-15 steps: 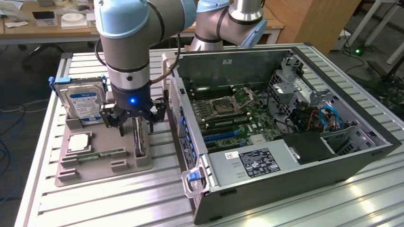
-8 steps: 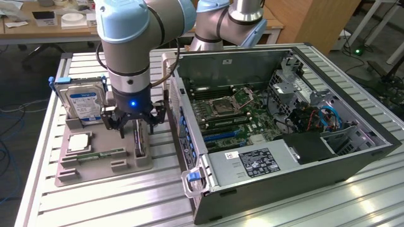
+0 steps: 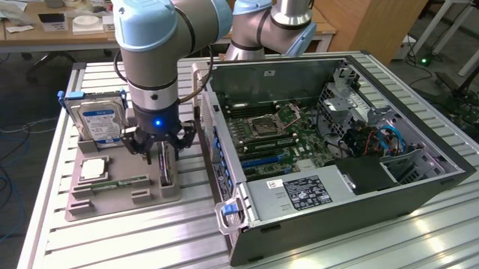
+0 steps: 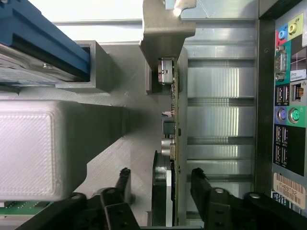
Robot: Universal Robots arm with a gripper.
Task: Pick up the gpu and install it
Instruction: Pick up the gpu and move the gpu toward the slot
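Gpu point(image 4: 180, 96) stands edge-on between the parted pincer point(image 4: 160, 173) — board faces hidden.

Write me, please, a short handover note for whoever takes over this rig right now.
The end effector is open, lowered astride the gpu, with a gap on each side.
The gpu stands on edge in its slot in the grey parts holder, beside the open computer case.
Done: end effector lined up on the gpu.
Left: gpu not gripped, not lifted, not installed in the case.
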